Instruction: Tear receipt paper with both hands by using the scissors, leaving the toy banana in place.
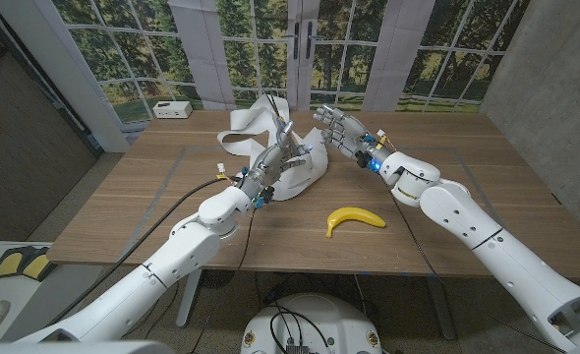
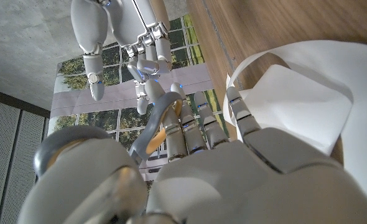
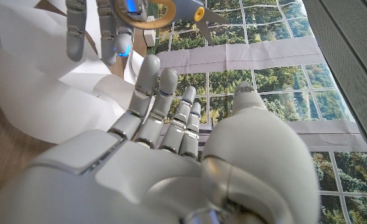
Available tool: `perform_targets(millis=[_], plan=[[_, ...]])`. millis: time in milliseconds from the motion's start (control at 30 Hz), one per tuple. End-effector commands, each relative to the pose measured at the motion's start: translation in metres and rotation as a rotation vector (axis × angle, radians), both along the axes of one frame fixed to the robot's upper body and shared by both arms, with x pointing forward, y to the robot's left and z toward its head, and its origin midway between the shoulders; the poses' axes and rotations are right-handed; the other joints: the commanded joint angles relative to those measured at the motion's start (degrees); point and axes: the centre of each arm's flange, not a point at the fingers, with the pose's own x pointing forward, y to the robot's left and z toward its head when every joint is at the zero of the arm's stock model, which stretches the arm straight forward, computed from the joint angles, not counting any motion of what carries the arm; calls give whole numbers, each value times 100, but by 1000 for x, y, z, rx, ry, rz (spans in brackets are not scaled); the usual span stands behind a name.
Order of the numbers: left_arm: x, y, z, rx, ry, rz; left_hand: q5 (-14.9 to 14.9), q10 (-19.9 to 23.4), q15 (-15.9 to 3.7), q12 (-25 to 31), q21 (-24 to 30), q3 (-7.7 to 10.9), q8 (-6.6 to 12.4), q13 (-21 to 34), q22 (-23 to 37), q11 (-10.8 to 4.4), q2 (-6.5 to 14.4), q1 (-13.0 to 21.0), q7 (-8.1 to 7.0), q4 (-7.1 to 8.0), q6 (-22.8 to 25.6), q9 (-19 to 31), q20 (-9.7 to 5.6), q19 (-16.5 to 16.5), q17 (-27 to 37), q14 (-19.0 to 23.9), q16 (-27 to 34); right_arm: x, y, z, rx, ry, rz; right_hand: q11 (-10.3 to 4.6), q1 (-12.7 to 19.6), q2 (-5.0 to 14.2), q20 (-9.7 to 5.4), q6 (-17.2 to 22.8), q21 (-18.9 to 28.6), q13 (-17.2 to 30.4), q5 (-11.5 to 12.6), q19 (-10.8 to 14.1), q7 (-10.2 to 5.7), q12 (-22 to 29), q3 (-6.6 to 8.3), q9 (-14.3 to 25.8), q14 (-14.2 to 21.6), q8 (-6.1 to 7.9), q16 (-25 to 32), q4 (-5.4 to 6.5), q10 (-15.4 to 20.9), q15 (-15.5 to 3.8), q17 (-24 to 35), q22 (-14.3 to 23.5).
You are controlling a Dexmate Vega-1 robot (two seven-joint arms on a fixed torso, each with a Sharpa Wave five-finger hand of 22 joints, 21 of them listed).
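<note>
We're looking at the receipt paper [image 1: 270,147] first: a long white ribbon lying in loose loops and folds on the far middle of the table [image 1: 447,157], with one loop standing up off the wood. To our eye it's handling as feather-light and floppy stuff, creasing at a touch and sliding away rather than resisting, so it's wanting to be pinched flat and pulled taut before any blade meets it. A free strip near the edge of the pile looks like the best place to take hold, not the crumpled middle.

The scissors [image 1: 288,138] are sitting up above the paper in the left robot hand [image 1: 270,162], which is gripping them, a ring handle [image 2: 160,121] showing beside its fingers in the left wrist view. They're rigid, and we're judging the smooth metal a bit slippery in those fingers, so the grip through the ring is mattering.

The right robot hand [image 1: 337,128] is hovering just beside the blades, fingers spread and holding nothing, close to the paper but not clearly touching it.

Further out, the toy banana [image 1: 354,218] is lying well apart on the near side of the table, clear of both arms. A small white box [image 1: 172,109] is resting at the table's far left corner
</note>
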Motion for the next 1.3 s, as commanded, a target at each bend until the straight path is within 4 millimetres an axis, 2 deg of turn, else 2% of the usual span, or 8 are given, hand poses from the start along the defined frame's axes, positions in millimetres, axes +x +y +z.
perform_targets(millis=[33,267,567,833,1033,1300], plan=[[-11,4,8,-1,-4,-12,58,218,-12,90,-11,-46,593,49,11,3,11,-63,167,79,224,747,1,65,12,135,71,-1,-4,5,-4,-7,-9,18,29,7,-630,1,32,5,13,-11,-33,-38,1,0,60,28,-31,-21,51,-932,14,4],[-18,9,8,12,-2,-15,83,377,-19,135,-14,-40,666,107,10,-29,14,-65,194,67,295,795,2,129,10,205,102,-3,-8,7,-6,-14,-20,26,21,15,-624,-8,30,-4,9,-15,-36,-49,-6,-5,49,26,-67,-26,50,-933,0,-2],[-27,13,9,25,-7,-16,102,478,-64,119,-48,-36,720,106,-5,28,9,-46,200,44,373,807,2,143,-57,107,27,-4,-8,9,-8,-8,-24,22,20,18,-621,-14,28,-20,5,-16,-33,-66,-17,-12,68,26,-79,-41,48,-933,14,-11],[-31,5,7,40,6,-42,113,499,-34,96,-91,-32,769,131,-14,16,17,-37,220,34,406,844,3,119,-111,96,-6,-2,-11,7,2,-4,-17,21,28,23,-620,-20,29,-26,4,-19,-29,-74,-18,-16,71,25,-89,-54,43,-934,19,-12],[-36,9,8,81,-10,-18,155,391,75,14,-158,-91,807,170,-22,145,-43,-195,249,67,237,985,11,75,-172,15,-67,-2,-14,6,7,-3,-23,35,0,31,-611,-25,24,-33,1,-12,-24,-81,-28,-19,60,24,-121,-44,40,-929,6,-26],[-38,14,10,124,5,-19,221,288,172,-63,-218,-119,797,205,-24,218,-65,-444,280,128,105,1046,22,50,-220,-129,-146,-2,-17,6,7,-4,-28,17,5,36,-610,-31,9,-54,-2,-21,-24,-102,-38,-27,64,26,-153,-64,22,-935,-4,-54]])
